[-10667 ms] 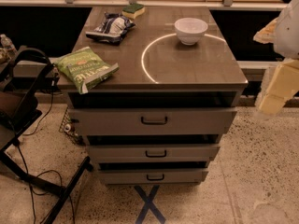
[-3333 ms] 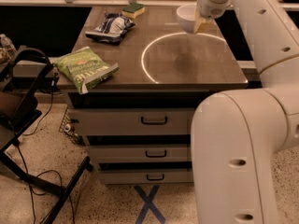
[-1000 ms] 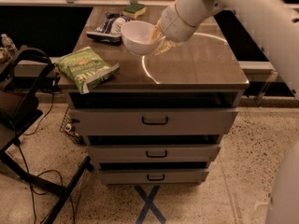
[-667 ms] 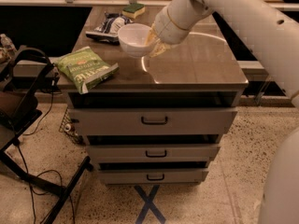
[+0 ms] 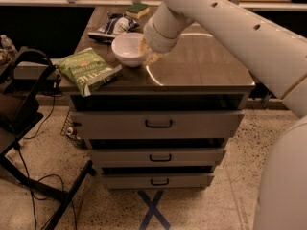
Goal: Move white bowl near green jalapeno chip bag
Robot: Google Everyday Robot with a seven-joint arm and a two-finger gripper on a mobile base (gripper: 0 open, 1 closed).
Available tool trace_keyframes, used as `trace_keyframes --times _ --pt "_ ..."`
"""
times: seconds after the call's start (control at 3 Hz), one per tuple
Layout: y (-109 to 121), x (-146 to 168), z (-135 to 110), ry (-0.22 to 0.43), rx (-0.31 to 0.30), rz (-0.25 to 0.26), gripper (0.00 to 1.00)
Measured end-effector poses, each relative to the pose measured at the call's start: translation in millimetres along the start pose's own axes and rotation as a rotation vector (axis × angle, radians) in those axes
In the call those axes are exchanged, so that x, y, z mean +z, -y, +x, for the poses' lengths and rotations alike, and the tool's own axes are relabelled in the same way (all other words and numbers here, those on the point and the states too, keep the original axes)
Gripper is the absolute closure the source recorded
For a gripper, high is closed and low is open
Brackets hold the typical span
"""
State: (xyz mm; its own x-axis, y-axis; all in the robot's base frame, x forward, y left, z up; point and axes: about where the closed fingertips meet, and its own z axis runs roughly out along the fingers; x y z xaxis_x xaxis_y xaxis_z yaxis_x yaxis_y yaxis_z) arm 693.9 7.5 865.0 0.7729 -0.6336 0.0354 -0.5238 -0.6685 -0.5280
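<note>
The white bowl (image 5: 128, 49) is at the left part of the brown cabinet top (image 5: 201, 66), tilted slightly toward me, just right of the green jalapeno chip bag (image 5: 88, 71), which lies flat over the top's front left corner. My gripper (image 5: 145, 51) reaches in from the upper right and is shut on the bowl's right rim. Whether the bowl rests on the top or hangs just above it I cannot tell.
A dark blue-and-white snack bag (image 5: 114, 26) lies behind the bowl. A yellow sponge with a green top (image 5: 137, 9) sits at the back edge. Drawers (image 5: 158, 124) are below. A black chair and cables (image 5: 24, 104) stand to the left. My white arm (image 5: 230, 28) crosses the right side.
My gripper has carried the bowl from the back right of the top leftward and lowered it beside the green bag.
</note>
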Motion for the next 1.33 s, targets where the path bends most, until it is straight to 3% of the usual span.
trace_keyframes --times 0.33,0.67,1.33 --pt "-0.6 2.1 -0.7 0.003 -0.001 -0.003 0.83" --pt "-1.2 5.4 -2.0 0.007 -0.002 -0.007 0.51" --pt "-1.9 9.4 -3.7 0.012 -0.003 -0.011 0.05"
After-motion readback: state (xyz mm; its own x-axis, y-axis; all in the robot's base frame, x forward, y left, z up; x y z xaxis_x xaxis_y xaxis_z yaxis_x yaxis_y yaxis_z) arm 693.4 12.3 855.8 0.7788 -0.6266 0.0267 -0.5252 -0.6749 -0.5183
